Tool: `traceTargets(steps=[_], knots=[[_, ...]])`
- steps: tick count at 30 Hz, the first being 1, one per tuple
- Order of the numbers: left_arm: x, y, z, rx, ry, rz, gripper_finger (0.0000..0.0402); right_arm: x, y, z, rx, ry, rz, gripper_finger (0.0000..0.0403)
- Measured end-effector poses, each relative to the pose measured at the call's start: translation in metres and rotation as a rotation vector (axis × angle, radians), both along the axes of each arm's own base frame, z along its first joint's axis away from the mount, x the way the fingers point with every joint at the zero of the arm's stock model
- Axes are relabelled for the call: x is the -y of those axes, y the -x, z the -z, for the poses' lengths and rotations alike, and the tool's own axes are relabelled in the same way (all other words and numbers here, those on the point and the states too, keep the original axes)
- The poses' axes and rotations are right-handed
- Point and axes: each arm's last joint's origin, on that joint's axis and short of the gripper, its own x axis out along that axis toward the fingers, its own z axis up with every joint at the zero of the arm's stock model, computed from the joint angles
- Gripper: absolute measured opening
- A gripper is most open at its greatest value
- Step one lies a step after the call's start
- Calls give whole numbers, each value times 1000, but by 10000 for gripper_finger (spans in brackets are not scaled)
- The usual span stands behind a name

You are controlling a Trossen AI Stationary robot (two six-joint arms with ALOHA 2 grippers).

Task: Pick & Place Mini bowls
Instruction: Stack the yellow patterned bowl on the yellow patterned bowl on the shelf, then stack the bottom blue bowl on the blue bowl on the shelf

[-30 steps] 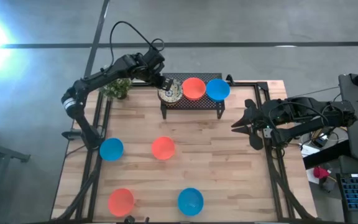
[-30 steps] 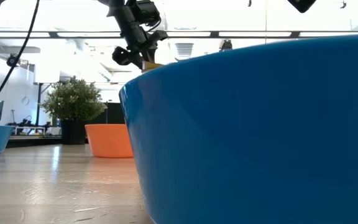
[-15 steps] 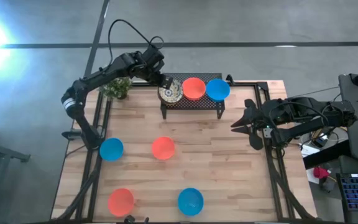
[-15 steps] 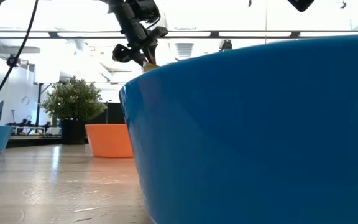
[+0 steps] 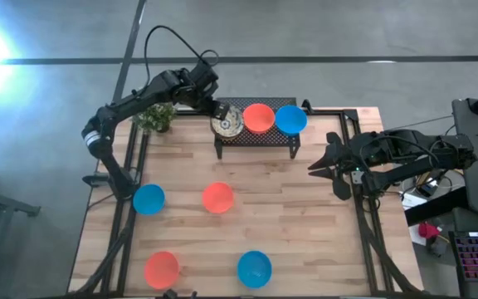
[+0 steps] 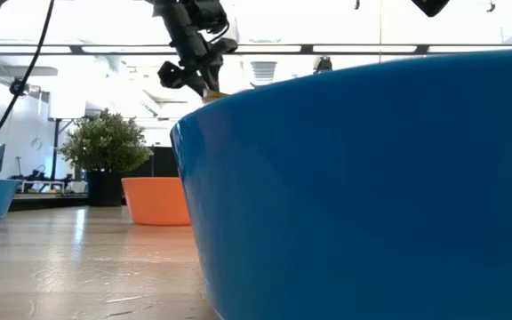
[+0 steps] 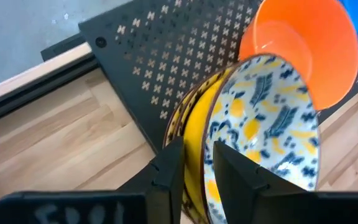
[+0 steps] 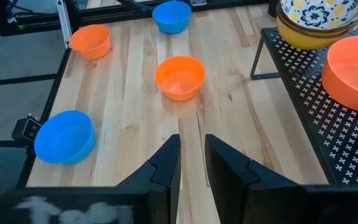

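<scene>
A black mesh rack [image 5: 256,137] stands at the table's far edge. On it are a stack of cream patterned bowls [image 5: 226,124], an orange-red bowl [image 5: 259,118] and a blue bowl [image 5: 290,120]. My left gripper [image 5: 220,112] reaches in from the far left and is shut on the top patterned bowl [image 7: 266,124]. Two blue bowls [image 5: 148,199] [image 5: 254,269] and two orange-red bowls [image 5: 217,198] [image 5: 162,269] rest on their bases on the table. My right gripper [image 5: 320,162] waits at the table's right edge, slightly open, with nothing between its fingers [image 8: 166,162]. My left gripper pinches the rim [image 7: 204,134] of the top patterned bowl, one finger [image 7: 232,168] inside it and the other [image 7: 169,165] against its yellow outer wall. The fingers slant down from the far left. The bowl is tilted, its lower part resting in the patterned bowl beneath [image 7: 178,124].
A small potted plant [image 5: 156,118] stands at the far left corner, close to the left arm. In the low view the near blue bowl [image 6: 372,178] fills the foreground and hides the rack. Bare wood [image 5: 305,216] lies between the rack and the near bowls.
</scene>
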Motion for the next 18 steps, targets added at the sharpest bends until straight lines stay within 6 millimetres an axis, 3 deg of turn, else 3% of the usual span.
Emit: traceTargets(steps=[9,18], knots=[[1,2,-1,-20,-17,37,89,0,0,0,1,0,0,68],[1,2,-21,33,-61,45,89,0,0,0,1,1,0,68]])
